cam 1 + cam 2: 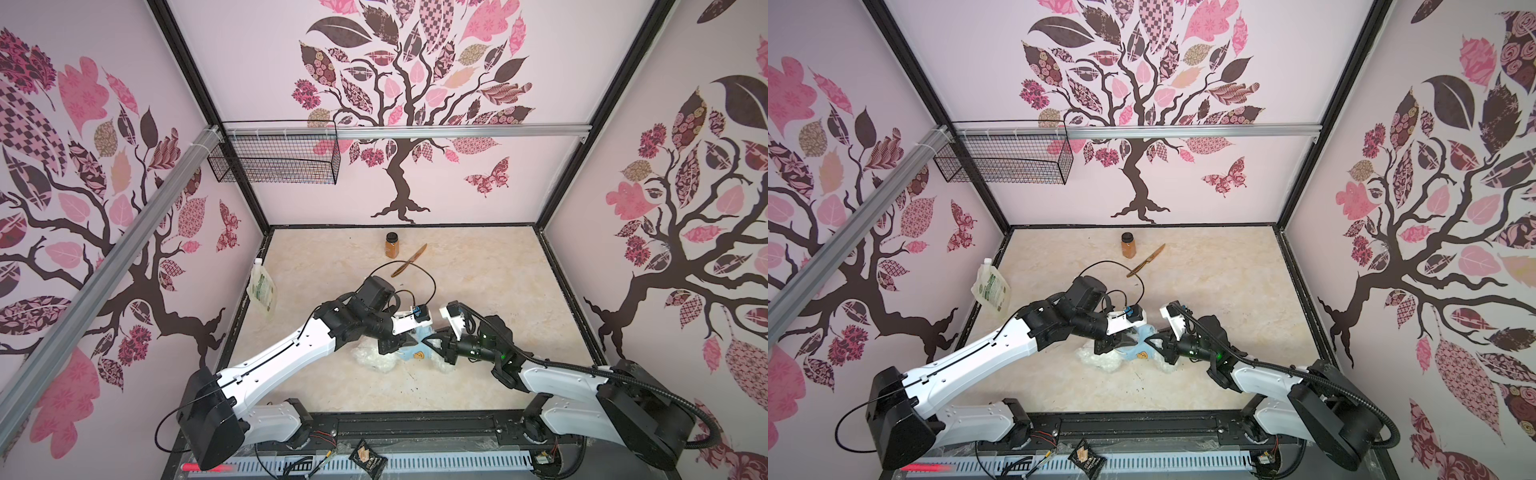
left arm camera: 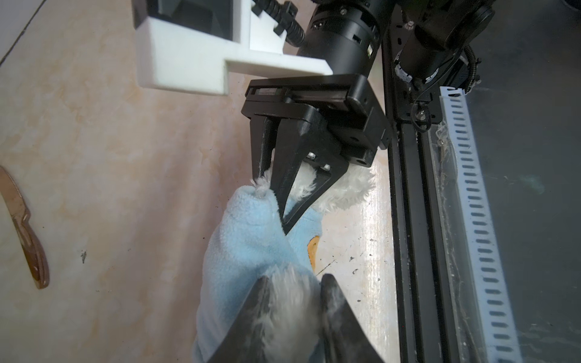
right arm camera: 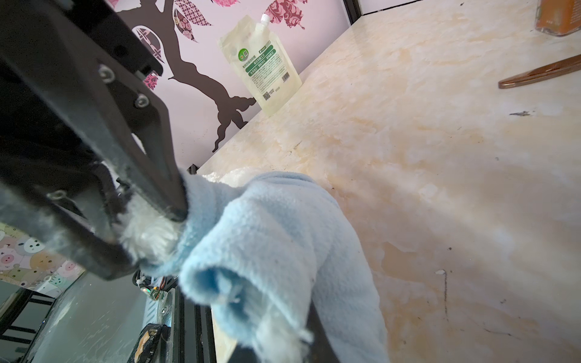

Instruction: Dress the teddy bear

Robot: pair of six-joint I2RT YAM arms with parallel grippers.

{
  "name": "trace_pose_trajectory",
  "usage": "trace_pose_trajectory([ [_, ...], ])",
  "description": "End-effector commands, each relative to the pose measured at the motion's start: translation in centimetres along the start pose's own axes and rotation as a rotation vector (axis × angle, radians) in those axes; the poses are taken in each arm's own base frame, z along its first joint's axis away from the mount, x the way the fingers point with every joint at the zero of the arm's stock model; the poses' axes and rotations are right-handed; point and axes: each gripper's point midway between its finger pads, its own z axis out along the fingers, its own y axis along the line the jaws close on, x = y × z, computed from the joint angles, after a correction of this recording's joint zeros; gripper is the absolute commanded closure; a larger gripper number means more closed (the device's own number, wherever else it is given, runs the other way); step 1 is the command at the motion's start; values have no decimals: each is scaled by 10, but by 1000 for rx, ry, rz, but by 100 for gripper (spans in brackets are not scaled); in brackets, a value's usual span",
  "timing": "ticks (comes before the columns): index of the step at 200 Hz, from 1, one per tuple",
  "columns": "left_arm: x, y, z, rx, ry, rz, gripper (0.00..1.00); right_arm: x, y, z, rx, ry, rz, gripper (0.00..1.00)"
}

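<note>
The fluffy white teddy bear (image 1: 374, 360) lies on the marble tabletop near the front middle in both top views, partly under my arms. A light blue shirt (image 1: 415, 353) with a tan bear-face print wraps its body. My left gripper (image 2: 297, 279) is closing on a white furry limb that sticks out of the blue fabric (image 2: 248, 239). In the right wrist view that same gripper (image 3: 151, 239) is closing on the fur at a sleeve end. My right gripper (image 2: 273, 201) faces it, shut on the edge of the shirt (image 3: 267, 239), with a tuft of fur at its tips. The bear's face is hidden.
A brown jar (image 1: 391, 245) and a wooden knife (image 1: 409, 260) lie toward the back. A refill pouch (image 1: 262, 289) leans on the left wall. A wire basket (image 1: 274, 153) hangs high at the back left. The black front rail (image 2: 405, 220) runs close by the bear.
</note>
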Motion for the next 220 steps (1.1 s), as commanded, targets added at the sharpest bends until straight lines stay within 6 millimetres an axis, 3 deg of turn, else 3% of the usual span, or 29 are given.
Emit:
trace_pose_trajectory([
  [1,-7,7,-2,-29,4,17,81,-20,11,4,-41,-53,-52,100],
  [24,-25,10,-8,-47,-79,-40,100,-18,5,3,-5,-51,-50,100],
  [34,-38,15,-17,-63,-156,-102,100,-17,-5,2,52,-48,-42,98],
  [44,-54,22,-29,-54,-284,-201,100,-14,-27,-1,178,-37,-16,94],
  [56,-69,29,-46,-7,-439,-304,100,-11,-58,-9,367,-16,32,81],
  [68,-70,29,-50,10,-483,-330,100,-13,-66,-14,433,3,9,67],
  [105,-42,28,-27,17,-377,-353,100,-42,-39,-20,383,-47,-107,45],
  [111,-40,28,-25,17,-376,-361,100,-46,-34,-21,382,-56,-138,34],
  [119,-38,30,-23,12,-377,-373,100,-51,-27,-23,377,-67,-183,30],
  [140,-35,32,-18,16,-371,-391,100,-65,-10,-26,358,-95,-278,28],
  [178,-30,33,-11,20,-361,-408,100,-88,4,-35,378,-159,-367,25],
  [220,-31,32,-10,38,-368,-418,100,-80,41,-20,243,-164,-472,25],
])
